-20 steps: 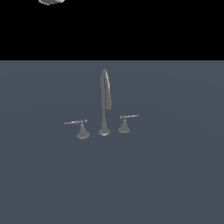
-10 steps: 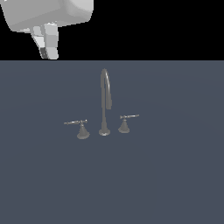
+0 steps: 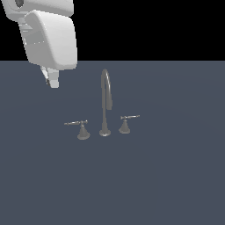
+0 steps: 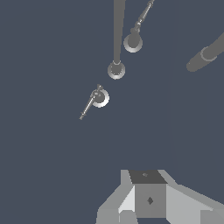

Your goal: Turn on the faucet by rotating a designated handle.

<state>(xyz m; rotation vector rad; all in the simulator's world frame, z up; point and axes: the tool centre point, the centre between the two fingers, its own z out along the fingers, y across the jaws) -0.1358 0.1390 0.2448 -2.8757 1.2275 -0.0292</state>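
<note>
Hand (image 3: 52,81) high, well apart from faucet (image 3: 105,103); fingers' spread cannot be told. Handle (image 3: 78,127) sits on bench (image 3: 176,176), below and ahead of hand. Risk: descent snags spout (image 4: 118,30) or lands on twin handle (image 3: 127,122).

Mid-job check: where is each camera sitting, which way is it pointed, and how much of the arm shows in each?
Exterior view: off the arm, looking level and slightly down across the grey surface at the faucet; the arm's white end link and hand hang at that view's upper left, clear of the handle.
Wrist view: on the wrist, looking steeply down at the faucet; only part of the hand shows at the frame edge.
Shared: the spout, the handle and the smaller handle appear in both.
</note>
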